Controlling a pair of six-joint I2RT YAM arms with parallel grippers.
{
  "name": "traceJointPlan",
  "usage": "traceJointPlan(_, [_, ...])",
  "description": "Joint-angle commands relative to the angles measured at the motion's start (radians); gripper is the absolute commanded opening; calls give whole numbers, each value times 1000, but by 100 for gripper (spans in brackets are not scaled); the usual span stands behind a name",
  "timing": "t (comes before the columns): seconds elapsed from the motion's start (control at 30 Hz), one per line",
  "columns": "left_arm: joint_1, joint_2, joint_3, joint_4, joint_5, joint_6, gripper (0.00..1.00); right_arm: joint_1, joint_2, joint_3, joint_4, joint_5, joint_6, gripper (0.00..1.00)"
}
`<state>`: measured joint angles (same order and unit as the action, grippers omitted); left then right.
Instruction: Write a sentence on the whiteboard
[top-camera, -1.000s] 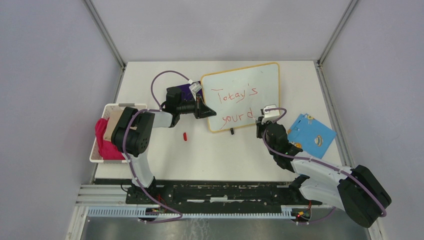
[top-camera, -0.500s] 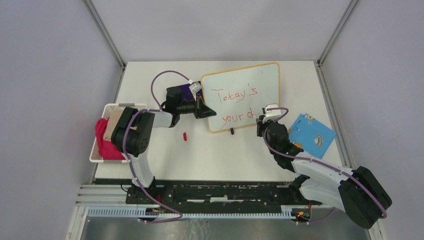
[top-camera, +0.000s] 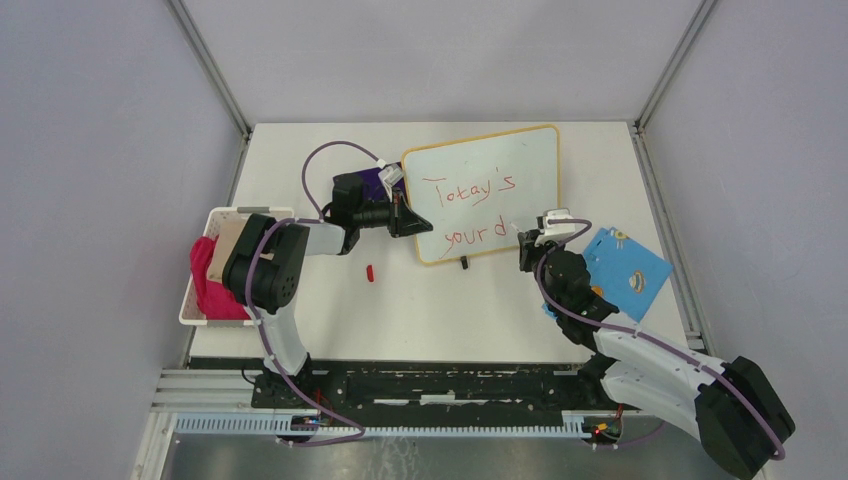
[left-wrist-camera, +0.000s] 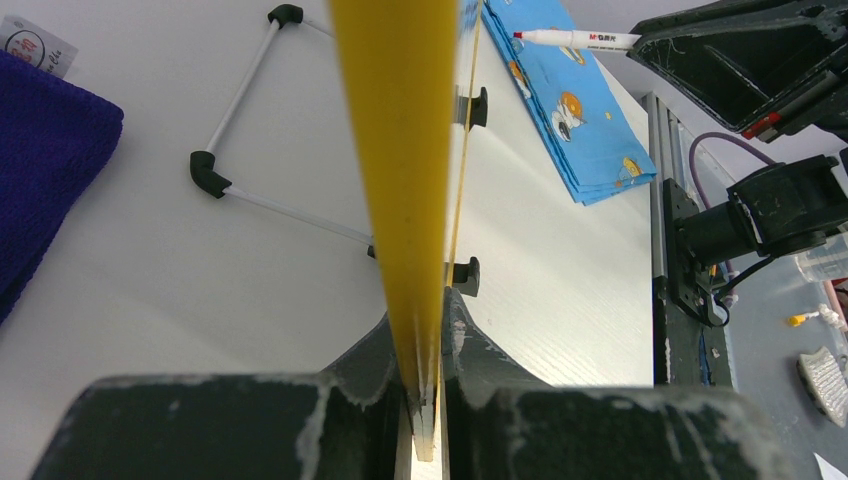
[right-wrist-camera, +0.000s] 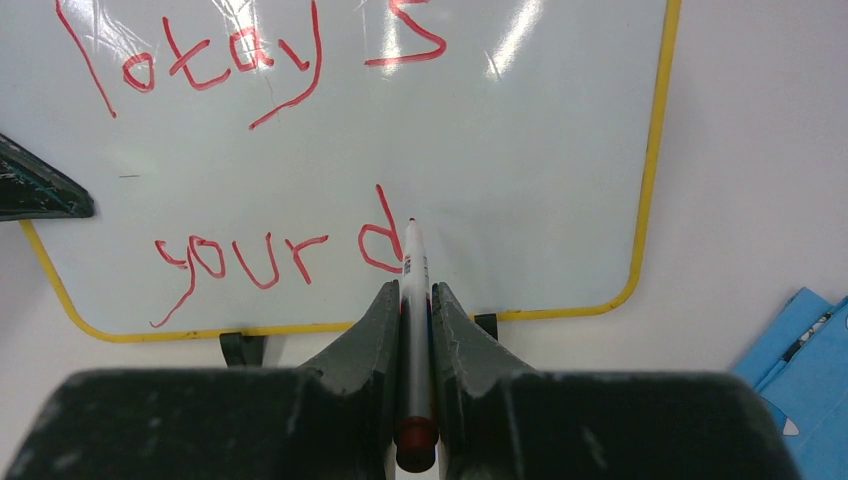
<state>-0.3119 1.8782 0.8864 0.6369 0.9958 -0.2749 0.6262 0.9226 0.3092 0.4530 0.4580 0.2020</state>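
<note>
On the bench (top-camera: 440, 300), far middle, stands the whiteboard (top-camera: 520, 165): probably light, stiff, glossy, best held by its frame. The left pincer (left-wrist-camera: 422, 340) is clamped on that frame; the right pincer (right-wrist-camera: 412, 290) grips a marker (right-wrist-camera: 413, 255) beside the sentence (right-wrist-camera: 240, 262).

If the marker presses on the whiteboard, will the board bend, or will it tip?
The whiteboard is probably stiff: its thin framed edge looks straight in the left wrist view. It seems light and may tip under the marker, standing on small black feet; the left end effector clamps its edge, likely steadying it.
</note>
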Motion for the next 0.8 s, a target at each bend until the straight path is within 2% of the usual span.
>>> traceJointPlan(0.0, [-37,40,-21,-176,-161,126,2,-21,-8,1,20,1,29,0])
traceJointPlan(0.3, [-41,39,-21,-186,-172,135,2,-36,57,43,49,-66,73,0])
traceJointPlan(0.77, [-41,43,-18,-192,-174,138,2,-49,83,59,55,-21,72,0])
